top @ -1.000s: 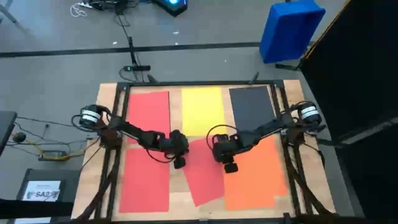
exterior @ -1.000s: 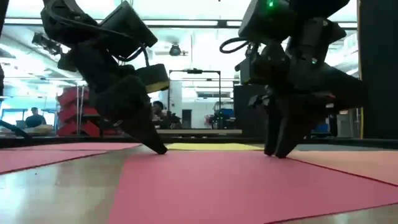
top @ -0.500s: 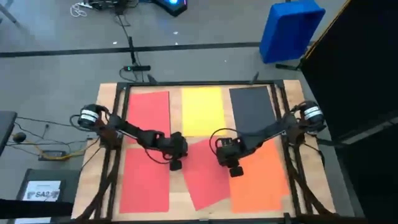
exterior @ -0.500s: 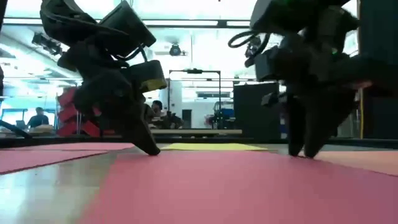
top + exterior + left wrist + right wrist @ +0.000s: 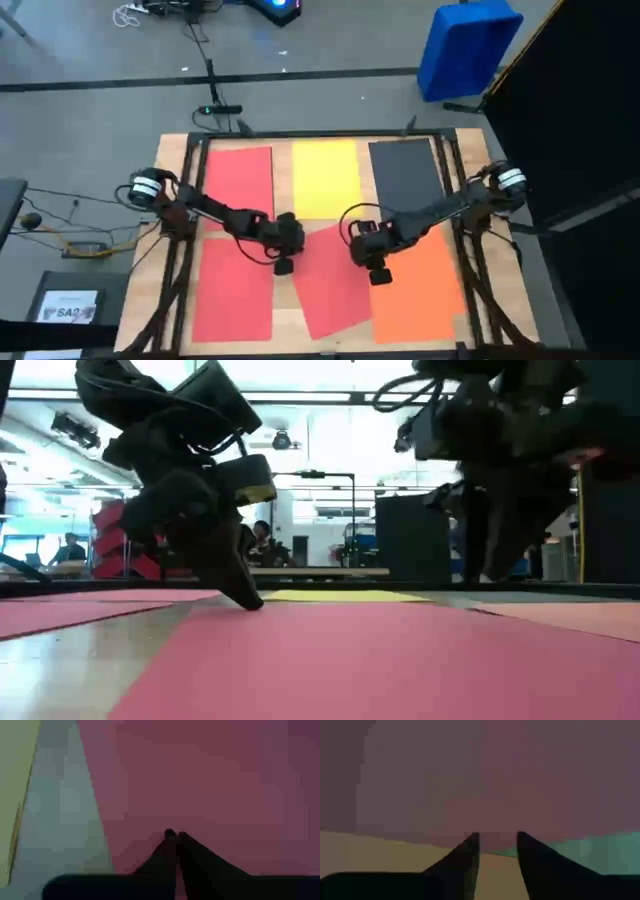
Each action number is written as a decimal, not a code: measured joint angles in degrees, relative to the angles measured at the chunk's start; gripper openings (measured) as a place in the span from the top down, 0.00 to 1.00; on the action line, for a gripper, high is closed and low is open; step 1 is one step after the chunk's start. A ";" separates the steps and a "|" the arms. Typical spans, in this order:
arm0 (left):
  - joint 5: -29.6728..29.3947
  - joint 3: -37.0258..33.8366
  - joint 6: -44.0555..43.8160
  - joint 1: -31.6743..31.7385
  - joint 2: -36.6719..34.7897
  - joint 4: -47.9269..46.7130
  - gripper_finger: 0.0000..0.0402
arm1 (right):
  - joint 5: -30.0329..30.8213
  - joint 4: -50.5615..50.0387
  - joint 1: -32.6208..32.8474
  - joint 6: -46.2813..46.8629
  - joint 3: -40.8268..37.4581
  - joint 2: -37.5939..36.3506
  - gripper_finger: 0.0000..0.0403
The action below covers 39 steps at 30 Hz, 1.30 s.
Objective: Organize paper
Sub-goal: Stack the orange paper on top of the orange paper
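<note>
Paper sheets along the table's point(image 5: 283, 325) far edge lie aligned; skewed red sheet point(image 5: 330, 285) remains. Left gripper point(image 5: 283, 266) closed, pressing it; right gripper point(image 5: 380, 277) part-open, empty.

A wooden table point(image 5: 285, 322) framed by dark rails carries six sheets of coloured paper, seen from above. Along the far edge lie three sheets side by side: a red sheet point(image 5: 240, 180) at the left, a yellow sheet point(image 5: 326, 178) in the middle and a dark grey sheet point(image 5: 405, 170) at the right. Nearer, a second red sheet point(image 5: 232, 298) lies flat and square at the left, and an orange sheet point(image 5: 420, 290) at the right. Between them a third red sheet point(image 5: 328, 285) lies skewed, turned out of line with its neighbours, one corner toward the yellow sheet. Bare wood shows between the rows.
</note>
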 joint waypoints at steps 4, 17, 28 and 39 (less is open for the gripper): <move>0.27 2.95 0.00 0.00 0.08 -5.46 1.00 | 1.45 -1.01 3.27 3.69 0.02 -1.16 0.74; -0.30 10.76 -0.62 -2.33 0.12 -9.68 1.00 | 4.85 1.10 14.65 17.64 -2.40 -0.82 0.74; -1.37 11.15 -7.83 -9.82 6.10 5.24 1.00 | 8.66 12.74 17.90 18.98 -2.36 1.82 0.74; 2.94 11.48 -10.44 -13.96 11.81 6.31 1.00 | 8.66 12.57 18.11 17.06 -2.40 4.42 0.74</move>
